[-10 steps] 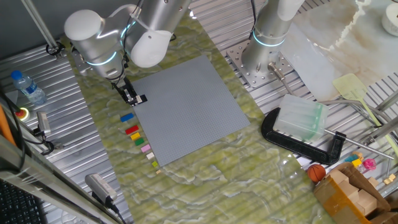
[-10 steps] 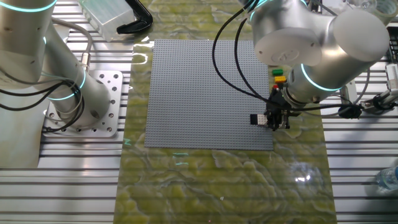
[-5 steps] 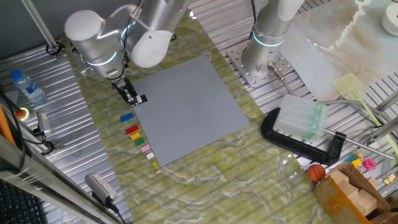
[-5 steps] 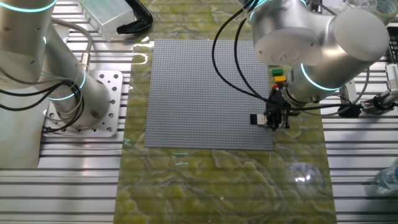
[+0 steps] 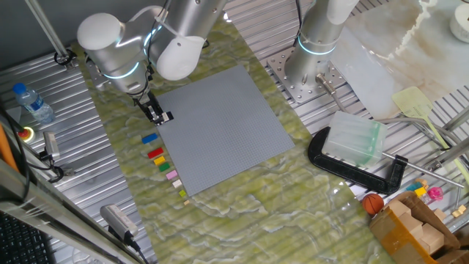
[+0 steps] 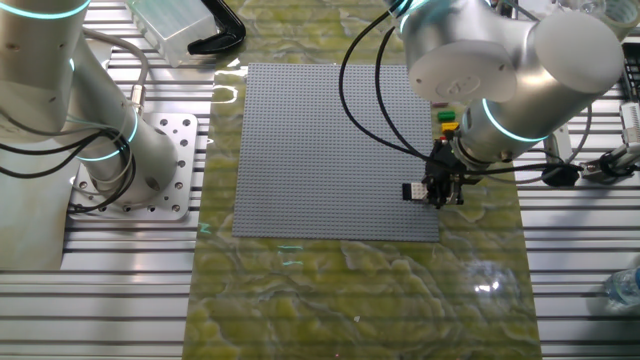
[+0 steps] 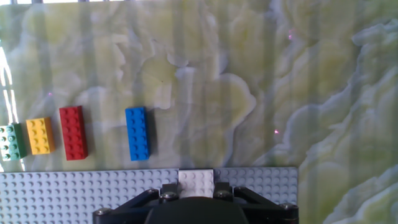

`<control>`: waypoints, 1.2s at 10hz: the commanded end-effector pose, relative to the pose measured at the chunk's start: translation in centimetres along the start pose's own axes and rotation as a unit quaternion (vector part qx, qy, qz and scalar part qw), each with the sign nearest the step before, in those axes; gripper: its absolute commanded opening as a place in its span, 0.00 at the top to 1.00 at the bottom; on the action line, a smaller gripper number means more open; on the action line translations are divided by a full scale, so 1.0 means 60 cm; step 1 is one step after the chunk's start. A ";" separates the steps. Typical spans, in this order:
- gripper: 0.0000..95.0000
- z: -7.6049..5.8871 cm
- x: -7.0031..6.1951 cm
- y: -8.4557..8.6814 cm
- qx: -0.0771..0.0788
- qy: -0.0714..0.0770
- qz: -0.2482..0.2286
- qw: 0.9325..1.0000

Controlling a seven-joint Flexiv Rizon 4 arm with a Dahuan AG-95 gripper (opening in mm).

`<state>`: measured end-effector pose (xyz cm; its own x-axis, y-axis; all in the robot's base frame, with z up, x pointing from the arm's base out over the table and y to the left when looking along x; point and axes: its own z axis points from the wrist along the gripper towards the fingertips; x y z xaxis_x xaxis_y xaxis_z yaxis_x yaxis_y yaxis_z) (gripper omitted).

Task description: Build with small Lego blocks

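My gripper point(image 5: 155, 112) stands at the left edge of the large grey baseplate point(image 5: 220, 125), shut on a cream-white brick point(image 7: 196, 182) held against the plate's studs at its rim point(image 7: 62, 193). The brick shows as a white spot beside the fingers in the other fixed view point(image 6: 409, 190), where the gripper point(image 6: 438, 190) is low on the plate's right side point(image 6: 330, 150). Loose bricks lie in a row on the mat beside the plate: blue point(image 7: 137, 133), red point(image 7: 73, 132), yellow point(image 7: 40, 135), green point(image 7: 11, 142). In one fixed view the row runs blue point(image 5: 149, 138), red point(image 5: 155, 153), yellow, green, pink point(image 5: 172, 175), white, lime, tan point(image 5: 178, 185).
A second arm's base point(image 5: 308, 66) is bolted at the plate's far side. A black clamp with a clear plastic box point(image 5: 353, 143) lies to the right. A water bottle point(image 5: 33, 103) stands at the left. Cables hang over the plate point(image 6: 360, 90).
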<state>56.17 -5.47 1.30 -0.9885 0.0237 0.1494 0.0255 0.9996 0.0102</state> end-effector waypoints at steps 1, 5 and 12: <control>1.00 0.004 0.000 0.001 0.000 0.001 0.001 1.000; 1.00 0.007 0.000 0.000 0.000 0.006 0.001 1.000; 1.00 0.016 0.007 -0.001 -0.005 0.006 0.008 1.000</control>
<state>55.74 -5.57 1.28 -0.9857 0.0408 0.1638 0.0433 0.9990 0.0119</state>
